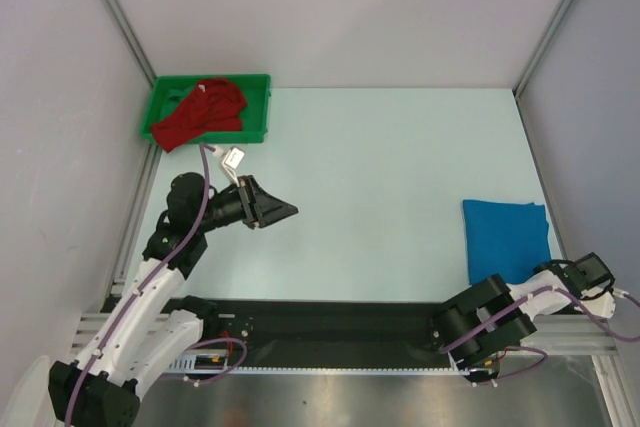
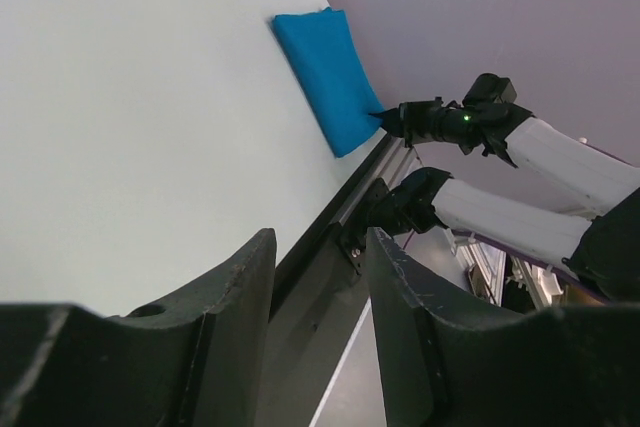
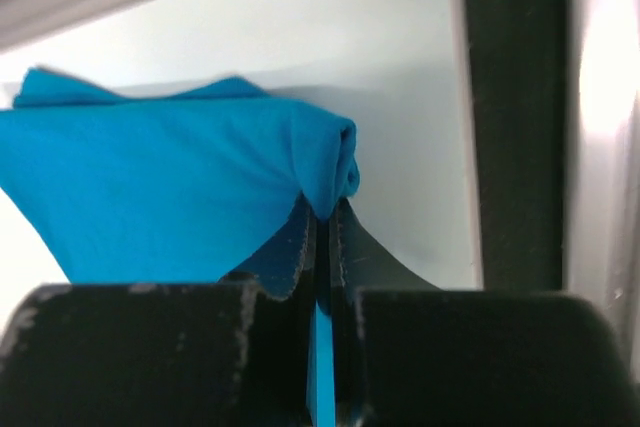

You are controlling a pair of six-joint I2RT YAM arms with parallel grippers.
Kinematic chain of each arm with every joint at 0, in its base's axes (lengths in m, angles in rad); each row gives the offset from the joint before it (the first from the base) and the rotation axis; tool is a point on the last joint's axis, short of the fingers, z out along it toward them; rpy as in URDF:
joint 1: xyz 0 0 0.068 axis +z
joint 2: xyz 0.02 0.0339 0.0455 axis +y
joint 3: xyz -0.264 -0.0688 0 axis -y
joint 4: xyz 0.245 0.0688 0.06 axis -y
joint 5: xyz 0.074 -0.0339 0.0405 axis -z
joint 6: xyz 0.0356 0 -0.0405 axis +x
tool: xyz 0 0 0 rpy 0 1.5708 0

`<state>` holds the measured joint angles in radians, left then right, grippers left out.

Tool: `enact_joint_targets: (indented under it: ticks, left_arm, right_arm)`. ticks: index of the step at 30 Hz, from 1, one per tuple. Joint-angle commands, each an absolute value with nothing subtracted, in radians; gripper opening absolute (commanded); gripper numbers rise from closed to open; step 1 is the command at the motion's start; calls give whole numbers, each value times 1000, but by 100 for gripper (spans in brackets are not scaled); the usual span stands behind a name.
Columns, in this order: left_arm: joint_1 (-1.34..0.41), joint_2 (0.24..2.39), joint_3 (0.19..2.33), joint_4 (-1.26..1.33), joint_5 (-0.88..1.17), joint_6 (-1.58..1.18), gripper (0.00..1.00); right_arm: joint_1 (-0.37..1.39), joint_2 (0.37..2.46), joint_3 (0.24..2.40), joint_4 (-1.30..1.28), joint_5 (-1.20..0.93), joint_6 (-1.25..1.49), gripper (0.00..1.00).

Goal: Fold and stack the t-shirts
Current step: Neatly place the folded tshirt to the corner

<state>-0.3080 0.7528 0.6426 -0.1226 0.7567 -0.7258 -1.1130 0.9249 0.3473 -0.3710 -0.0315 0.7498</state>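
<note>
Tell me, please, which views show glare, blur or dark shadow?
Top external: even, soft light, all sharp, the red shirt in the green tray plain. Left wrist: the left jaws are dark and a little soft, the blue shirt is sharp. Right wrist: white glare washes out the right edge; the right jaws are near black.

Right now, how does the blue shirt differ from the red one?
The blue shirt lies folded in a flat rectangle on the table, on the right. The red shirt sits crumpled in the green tray at the far left corner. The right gripper is shut on the blue shirt's edge. Nothing holds the red shirt, and the open left gripper is apart from it. Both are single-coloured cloth.
</note>
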Motion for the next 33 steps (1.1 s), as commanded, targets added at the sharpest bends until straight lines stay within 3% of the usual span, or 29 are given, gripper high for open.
enact_joint_targets:
  ticks: [1,20,22,28,30,31,32,33]
  left_arm:
    - [-325,765,696,-106,782,-715,47]
    - [-331,844,738,-100,804,-715,48]
    - [-333,845,738,-101,805,-712,48]
    - [-336,853,726,-91,810,-712,48]
    - [-337,853,724,-91,811,-713,48]
    - [-337,854,724,-91,815,-715,48]
    - [-341,856,724,-91,818,-715,48]
    - [-342,856,724,-89,819,-715,48]
  right_arm:
    - [-1180,929,348,-331,-63,661,0]
    - [-1302,1031,413,-250,-74,548,1]
    - [-1302,1043,411,-247,-87,542,7]
    - [-1301,1025,436,-293,-86,537,43]
    - [-1267,964,457,-342,-43,537,65]
    - [-1247,947,471,-347,-22,541,69]
    - [-1224,927,491,-398,50,557,83]
    - [-1153,917,506,-419,78,564,86]
